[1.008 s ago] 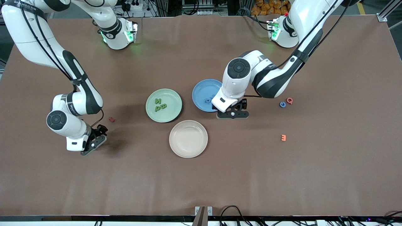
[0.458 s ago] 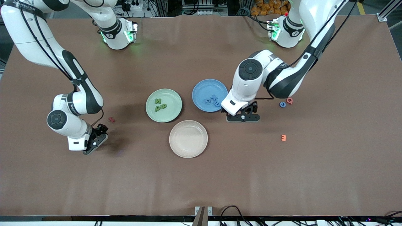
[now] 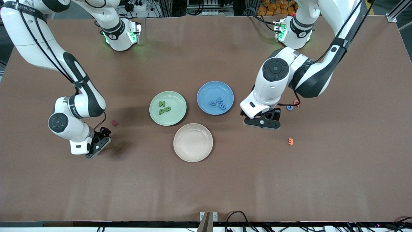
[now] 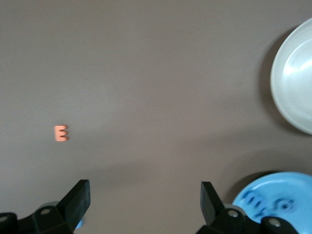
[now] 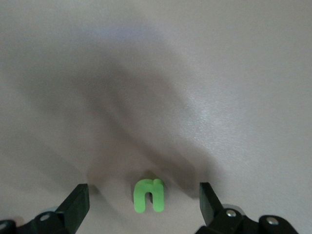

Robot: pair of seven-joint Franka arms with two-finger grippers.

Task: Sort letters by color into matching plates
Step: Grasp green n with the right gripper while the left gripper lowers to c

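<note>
The green plate (image 3: pixel 176 115) holds green letters (image 3: pixel 164 107). The blue plate (image 3: pixel 207 91) holds blue letters (image 3: pixel 219 103). Nothing lies in the beige plate (image 3: pixel 193 142). My left gripper (image 3: pixel 262 123) (image 4: pixel 145 196) is open over bare table between the blue plate (image 4: pixel 287 192) and a loose blue letter (image 3: pixel 289 107) beside a red letter (image 3: pixel 296 103). An orange letter E (image 3: pixel 290 141) (image 4: pixel 61 133) lies nearer the front camera. My right gripper (image 3: pixel 97 147) (image 5: pixel 143 201) is open low over the table, with a green letter n (image 5: pixel 148 195) between its fingers, untouched. A small red letter (image 3: pixel 113 122) lies beside it.
The brown table mat (image 3: pixel 206 187) stretches wide on the front camera's side of the plates. The left wrist view shows the beige plate (image 4: pixel 295 92) at its edge. The arms' bases stand along the table's edge farthest from the front camera.
My left gripper has moved off the blue plate's edge toward the left arm's end of the table, uncovering the blue letters. The right arm has barely shifted.
</note>
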